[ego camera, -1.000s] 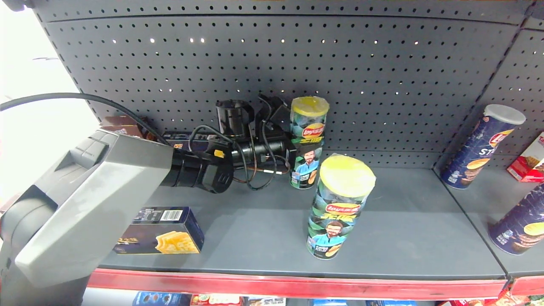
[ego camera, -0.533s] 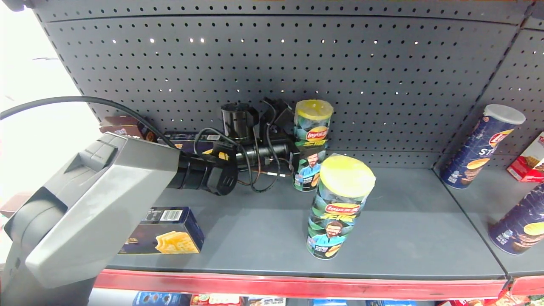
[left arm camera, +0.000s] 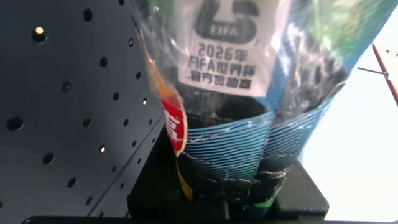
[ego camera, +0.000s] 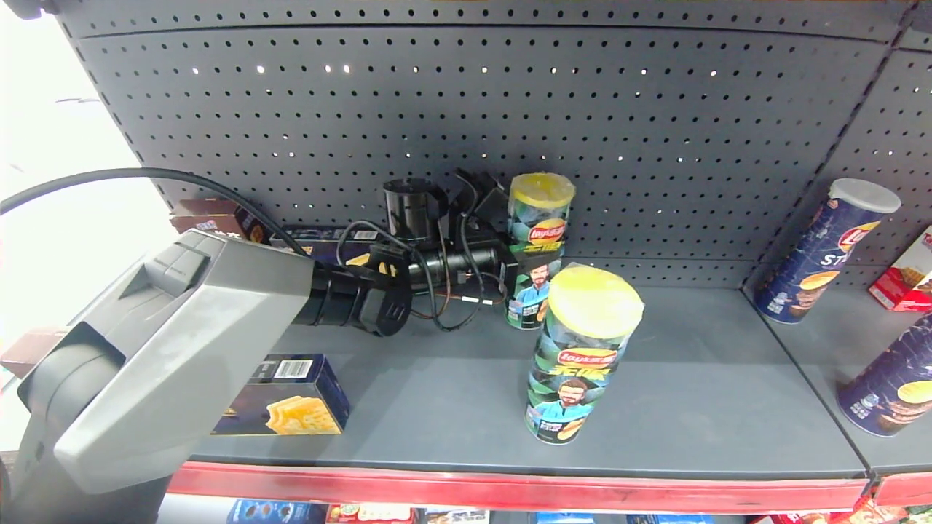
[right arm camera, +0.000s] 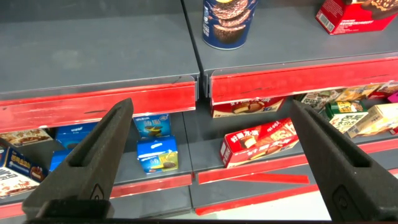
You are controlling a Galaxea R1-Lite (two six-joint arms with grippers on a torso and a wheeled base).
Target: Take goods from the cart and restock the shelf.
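The left gripper [ego camera: 520, 268] is clamped round the middle of a chip can [ego camera: 540, 218], far back on the shelf [ego camera: 692, 378], close to the pegboard [ego camera: 655, 145]. The can looks light, stiff-walled and slick-wrapped, so a mid-body hold suits. The flat shelf to its right offers room, and a second can [ego camera: 582, 356] stands nearer. The right gripper [right arm camera: 211, 155] has its fingers apart.

We see a tall chips can [ego camera: 539, 211] with a yellow lid and a green printed wrap. It is upright at the back of the grey shelf [ego camera: 692, 393], close to the perforated back wall. The left gripper [ego camera: 530, 256] clamps it around its middle, from the side. We cannot tell if its base touches the shelf. A second chips can [ego camera: 582, 356] of the same kind stands upright and free, nearer to the red front edge and a little to the right of the first.
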